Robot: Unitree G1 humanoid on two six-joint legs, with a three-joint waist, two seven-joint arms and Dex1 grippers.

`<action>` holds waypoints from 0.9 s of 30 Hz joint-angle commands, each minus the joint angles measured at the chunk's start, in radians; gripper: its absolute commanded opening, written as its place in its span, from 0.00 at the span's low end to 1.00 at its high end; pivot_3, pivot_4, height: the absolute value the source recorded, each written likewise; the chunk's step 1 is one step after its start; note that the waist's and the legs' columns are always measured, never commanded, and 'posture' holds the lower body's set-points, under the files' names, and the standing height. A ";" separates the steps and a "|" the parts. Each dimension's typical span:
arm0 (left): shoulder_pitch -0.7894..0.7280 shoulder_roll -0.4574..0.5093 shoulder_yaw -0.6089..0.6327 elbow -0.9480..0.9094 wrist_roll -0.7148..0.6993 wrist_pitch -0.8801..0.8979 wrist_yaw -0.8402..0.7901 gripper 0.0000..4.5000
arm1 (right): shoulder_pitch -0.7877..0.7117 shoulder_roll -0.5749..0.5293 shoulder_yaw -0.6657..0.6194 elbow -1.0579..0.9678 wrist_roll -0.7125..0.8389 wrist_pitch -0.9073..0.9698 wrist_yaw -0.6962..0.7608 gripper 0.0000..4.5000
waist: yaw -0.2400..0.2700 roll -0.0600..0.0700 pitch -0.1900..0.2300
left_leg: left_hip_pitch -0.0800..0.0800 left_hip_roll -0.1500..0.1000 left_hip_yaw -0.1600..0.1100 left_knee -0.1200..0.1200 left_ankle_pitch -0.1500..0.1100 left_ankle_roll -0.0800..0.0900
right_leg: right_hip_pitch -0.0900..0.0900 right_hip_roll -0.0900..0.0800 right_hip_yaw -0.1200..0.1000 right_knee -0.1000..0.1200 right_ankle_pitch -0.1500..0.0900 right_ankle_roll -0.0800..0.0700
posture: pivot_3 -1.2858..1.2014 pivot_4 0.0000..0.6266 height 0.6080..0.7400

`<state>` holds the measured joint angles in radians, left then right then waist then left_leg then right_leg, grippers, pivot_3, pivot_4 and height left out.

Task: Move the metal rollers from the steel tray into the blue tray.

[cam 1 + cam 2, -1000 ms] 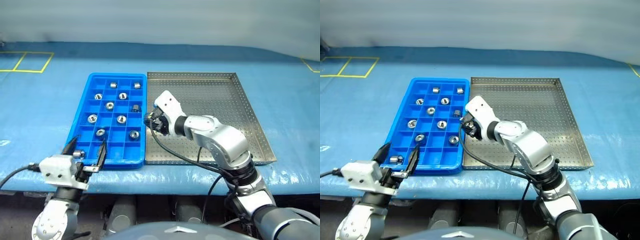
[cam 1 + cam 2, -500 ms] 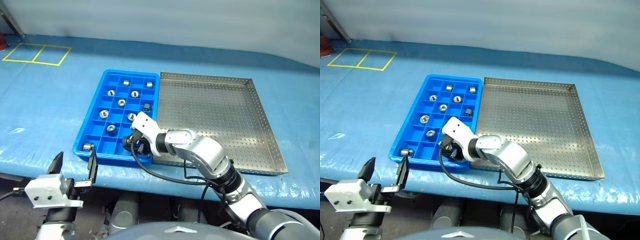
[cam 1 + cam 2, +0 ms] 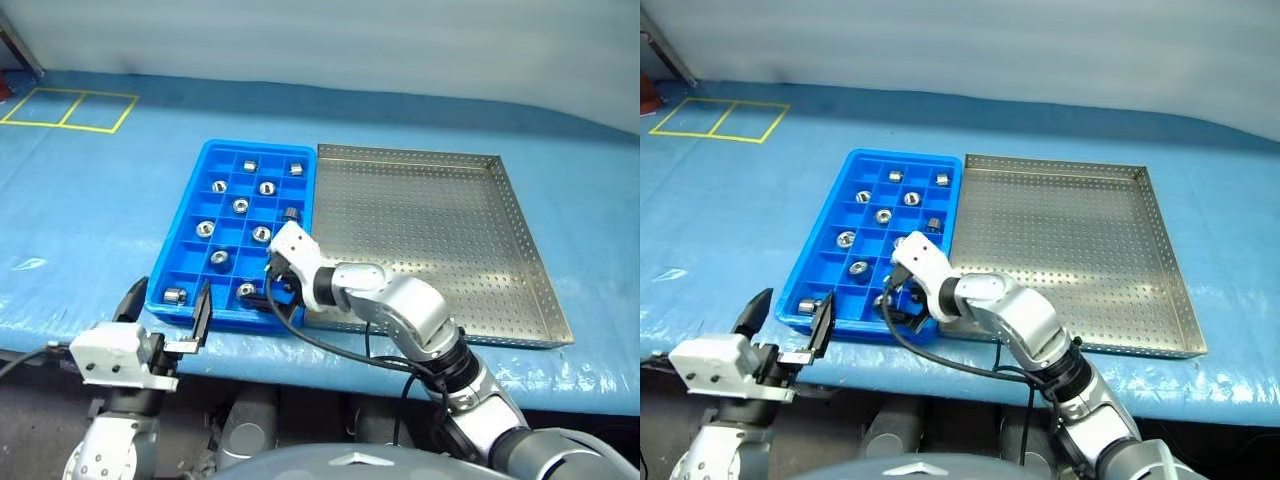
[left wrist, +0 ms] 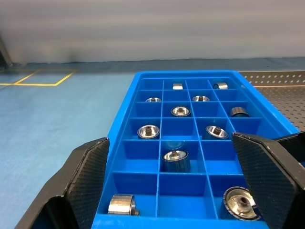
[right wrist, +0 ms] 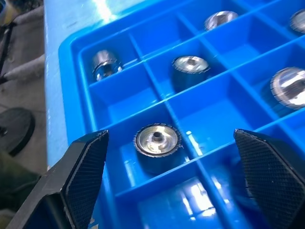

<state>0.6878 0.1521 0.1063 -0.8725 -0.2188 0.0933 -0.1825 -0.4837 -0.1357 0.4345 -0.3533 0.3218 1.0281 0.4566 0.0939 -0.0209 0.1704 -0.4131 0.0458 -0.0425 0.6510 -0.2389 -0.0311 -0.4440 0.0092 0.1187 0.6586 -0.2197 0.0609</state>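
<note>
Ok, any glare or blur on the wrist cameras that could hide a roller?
Right wrist view: bright glare patches on the glossy blue plastic compartment tray, yet the shiny metal roller between the open right gripper fingers is sharp. Left wrist view: even light, far rollers softer.

Silver right arm (image 3: 400, 305), white wrist housings, black cable

Shiny metal rollers (image 3: 240, 205) in blue tray (image 3: 170, 262) compartments; steel tray (image 3: 440, 240) alongside.
</note>
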 commanded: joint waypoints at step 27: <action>-0.474 0.167 0.051 0.226 -0.067 0.201 -0.090 1.00 | 0.298 -0.112 -0.330 -0.137 -0.081 -0.345 -0.157 0.99 | -0.216 0.000 -0.001 | 0.003 0.000 0.000 0.003 0.000 0.000 | 0.005 0.001 0.003 0.003 0.005 0.008 | 0.49 0.24 1.00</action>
<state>0.2127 0.3165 0.1544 -0.6329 -0.2860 0.3003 -0.2660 -0.1800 -0.2506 0.1185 -0.4496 0.2322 0.6875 0.3025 -0.1225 -0.0212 0.1691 -0.4096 0.0456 -0.0424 0.6538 -0.2386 -0.0310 -0.4386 0.0100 0.1214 0.6620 -0.2145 0.0687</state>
